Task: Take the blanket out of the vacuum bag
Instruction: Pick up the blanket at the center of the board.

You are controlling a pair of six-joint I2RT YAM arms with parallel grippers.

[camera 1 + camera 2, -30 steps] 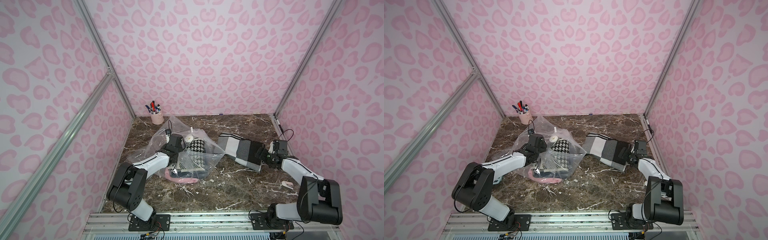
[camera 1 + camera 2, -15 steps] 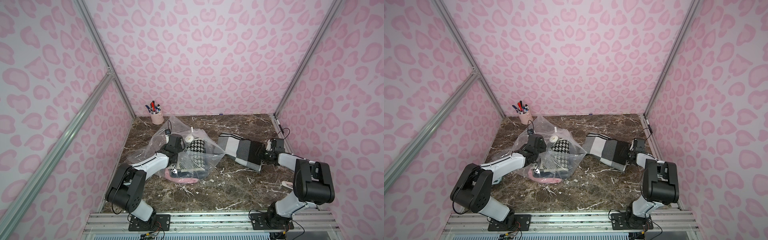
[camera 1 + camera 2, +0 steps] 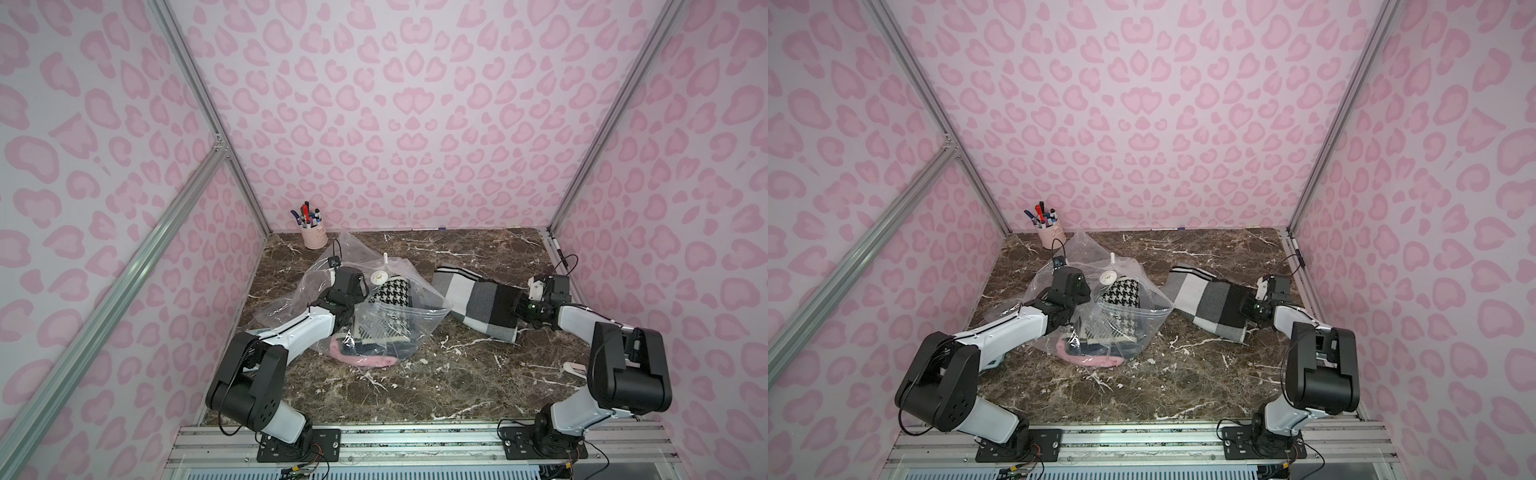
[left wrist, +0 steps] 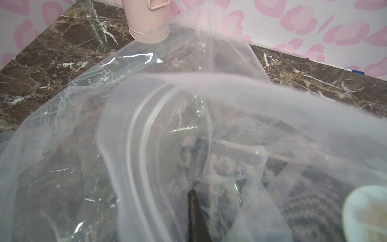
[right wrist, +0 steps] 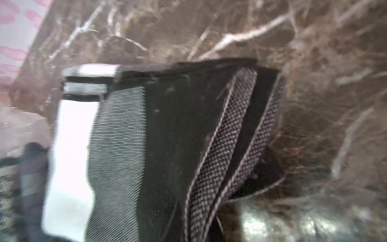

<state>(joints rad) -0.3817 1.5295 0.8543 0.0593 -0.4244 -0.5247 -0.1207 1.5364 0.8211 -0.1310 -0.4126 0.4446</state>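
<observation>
Clear plastic of the vacuum bag [image 3: 314,286] is pinched in the closed left hand [image 4: 194,207]. The right hand [image 3: 520,310] sits at the black edge of the blanket [image 3: 473,299] and grips it. The blanket lies on the worktop [image 3: 436,374], outside the bag and just beside it.

The left arm [image 3: 299,332] and right arm [image 3: 577,326] share white tapered links and bulky black joint housings; black base plates [image 3: 299,446] (silver screws visible) trail thin wires [image 3: 309,457], and a green light [image 3: 532,306] dots the right wrist.
</observation>
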